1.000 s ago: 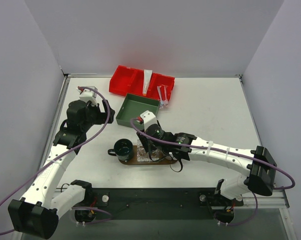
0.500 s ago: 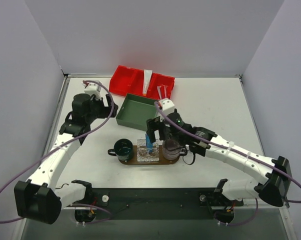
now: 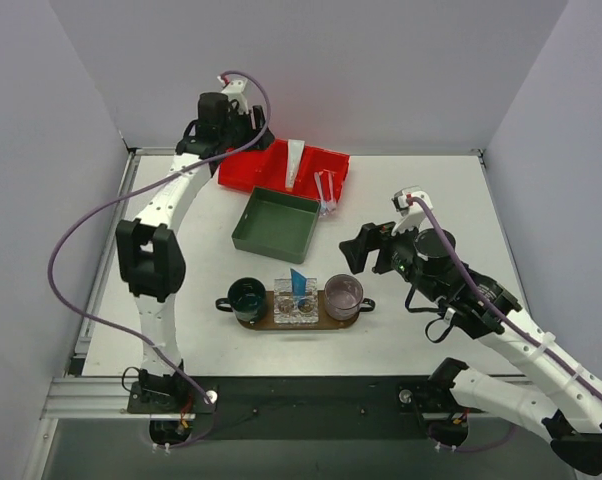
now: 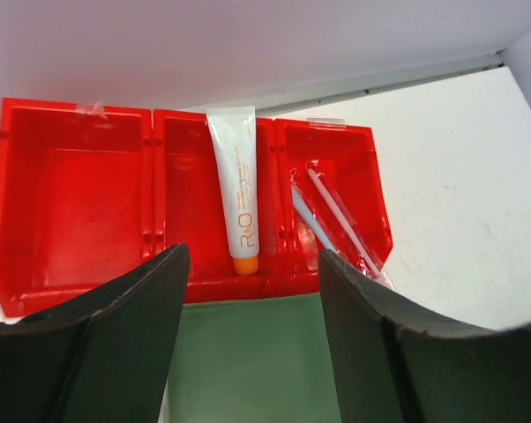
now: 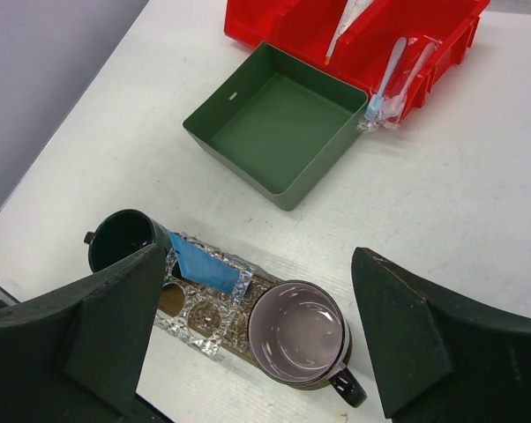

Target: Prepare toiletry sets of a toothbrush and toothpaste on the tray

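Observation:
The brown oval tray (image 3: 316, 320) lies near the front and shows in the right wrist view (image 5: 253, 289). A clear holder (image 5: 195, 315) on it has the blue tube (image 3: 301, 284) leaning in it (image 5: 204, 264). The white tube (image 3: 295, 160) lies in the red bin's middle compartment (image 4: 235, 189). Two wrapped toothbrushes (image 3: 326, 190) lie in the bin's right compartment (image 4: 336, 225) and stick out over its rim (image 5: 391, 79). My left gripper (image 3: 249, 138) is open and empty above the bin (image 4: 250, 264). My right gripper (image 3: 359, 250) is open and empty, up and to the right of the tray (image 5: 257, 264).
The red divided bin (image 3: 251, 170) stands at the back. The green square box (image 3: 276, 222) stands empty in front of it (image 5: 279, 123). A pink mug (image 3: 343, 297) stands on the tray's right end and a dark green mug (image 3: 247, 296) at its left end.
My right gripper has let go of the blue tube in the holder and pulled back up to the right. My left arm has swung from the left side to the back, over the red bin.

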Tool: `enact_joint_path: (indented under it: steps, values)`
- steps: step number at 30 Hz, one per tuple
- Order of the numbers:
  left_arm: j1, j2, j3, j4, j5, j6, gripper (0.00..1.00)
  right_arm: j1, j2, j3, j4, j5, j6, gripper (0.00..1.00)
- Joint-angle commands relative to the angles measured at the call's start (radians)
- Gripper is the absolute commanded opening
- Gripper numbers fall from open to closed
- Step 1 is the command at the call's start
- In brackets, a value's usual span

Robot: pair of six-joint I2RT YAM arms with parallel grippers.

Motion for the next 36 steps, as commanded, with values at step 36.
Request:
enact_joint_path:
  steps: [36]
  values:
    - [-0.030, 0.674, 0.554, -0.155, 0.217, -0.022, 0.59, -0.060, -0.030, -0.076, -0.068, 0.000, 0.042, 0.71]
